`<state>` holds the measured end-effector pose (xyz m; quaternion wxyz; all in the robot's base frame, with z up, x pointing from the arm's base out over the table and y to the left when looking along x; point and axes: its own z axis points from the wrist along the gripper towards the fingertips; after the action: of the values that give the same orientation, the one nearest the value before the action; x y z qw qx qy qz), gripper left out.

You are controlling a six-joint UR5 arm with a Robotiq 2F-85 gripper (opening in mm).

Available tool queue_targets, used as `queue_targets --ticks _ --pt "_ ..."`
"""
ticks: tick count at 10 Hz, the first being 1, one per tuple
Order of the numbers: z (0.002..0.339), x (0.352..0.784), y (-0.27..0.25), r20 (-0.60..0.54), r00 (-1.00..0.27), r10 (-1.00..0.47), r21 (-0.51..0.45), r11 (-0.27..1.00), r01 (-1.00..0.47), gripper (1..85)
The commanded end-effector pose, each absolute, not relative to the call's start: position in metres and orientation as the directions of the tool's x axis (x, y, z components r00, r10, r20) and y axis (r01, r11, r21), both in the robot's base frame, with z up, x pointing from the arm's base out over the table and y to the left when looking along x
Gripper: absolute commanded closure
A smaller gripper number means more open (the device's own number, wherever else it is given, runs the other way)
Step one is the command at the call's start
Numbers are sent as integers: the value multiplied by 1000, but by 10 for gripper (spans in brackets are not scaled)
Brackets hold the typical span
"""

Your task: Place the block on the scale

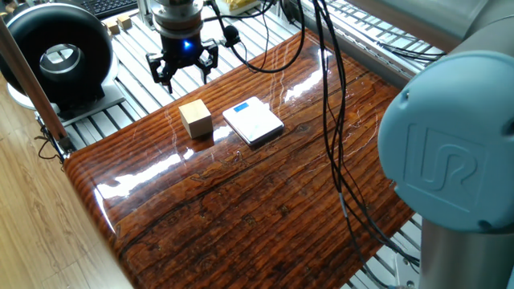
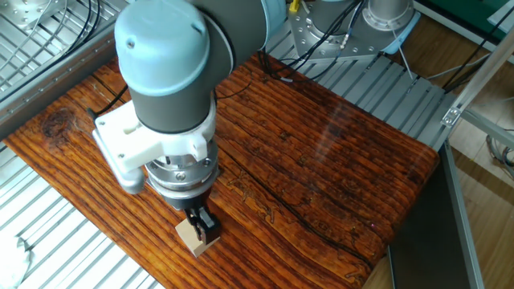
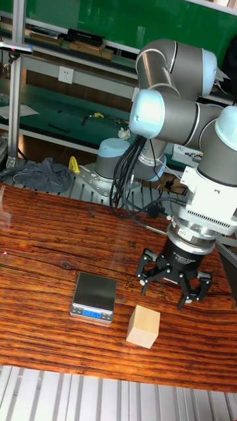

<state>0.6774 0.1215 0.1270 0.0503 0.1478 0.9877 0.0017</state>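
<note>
Altogether one wooden table (image 1: 265, 201) fills the middle of the frame, carrying one scale (image 1: 253, 120) and one block (image 1: 195, 118). At upper left in one fixed view, the gripper hangs above the table's far edge, fingers (image 1: 169, 75) spread apart and empty. The scale lies flat left of centre, with the block just beside it, not touching
</note>
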Motion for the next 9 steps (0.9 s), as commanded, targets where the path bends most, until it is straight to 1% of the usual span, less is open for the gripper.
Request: queue_targets --ticks 1,6,7,8,9 --pt "122 683 120 -109 -953 283 16 959 283 133" --pt "123 690 118 -138 -956 257 13 966 258 140" --pt "123 691 117 -143 -959 246 9 969 248 157" --pt "124 697 121 -162 -960 230 27 973 229 210" --pt "125 702 124 -182 -957 225 40 974 222 210"
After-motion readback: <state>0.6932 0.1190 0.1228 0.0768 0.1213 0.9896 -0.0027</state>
